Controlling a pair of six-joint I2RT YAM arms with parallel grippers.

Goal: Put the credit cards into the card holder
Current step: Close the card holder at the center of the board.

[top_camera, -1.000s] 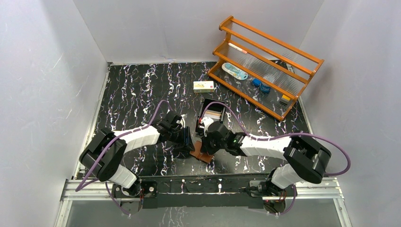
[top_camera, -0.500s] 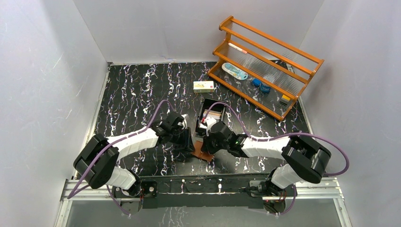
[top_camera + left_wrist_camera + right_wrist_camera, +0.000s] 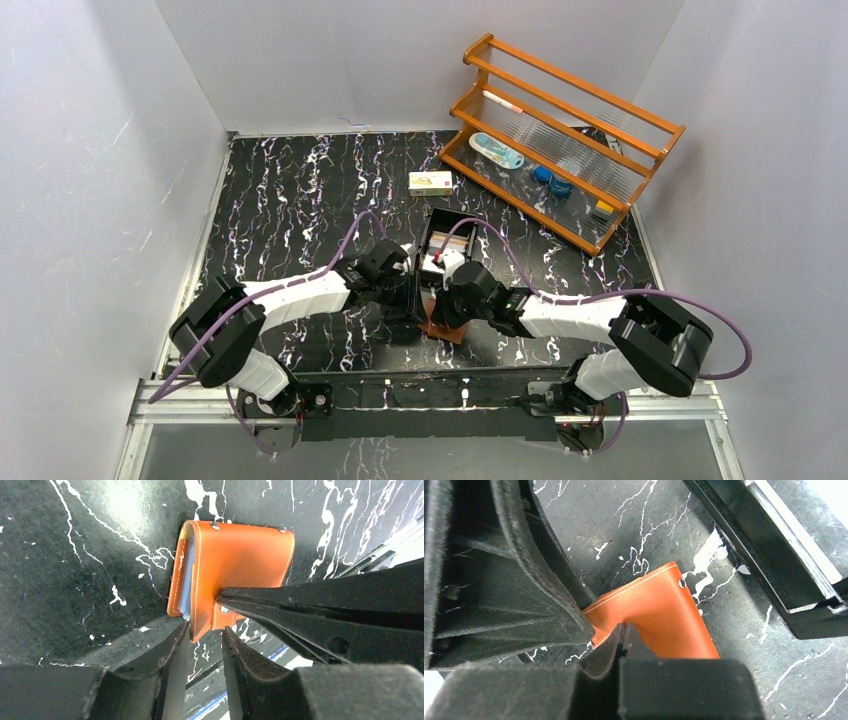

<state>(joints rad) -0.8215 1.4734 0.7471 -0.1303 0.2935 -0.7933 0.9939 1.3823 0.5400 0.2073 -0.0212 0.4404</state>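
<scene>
Two claws meet at our card holder (image 3: 240, 555): right claw (image 3: 223, 604) grips it, left claw (image 3: 204, 642) narrow, empty. If we tug, the card (image 3: 187, 580) may spill.

Plain white walls (image 3: 300, 60) are closing in the worktop (image 3: 290, 190) on its left, far and right sides. The worktop is showing a black surface veined with white, and light is glaring off it in the left wrist view. An orange wooden tiered rack (image 3: 575, 135) is standing at the far right corner, set at an angle. A metal rail (image 3: 480, 407) is running along the near edge.
</scene>
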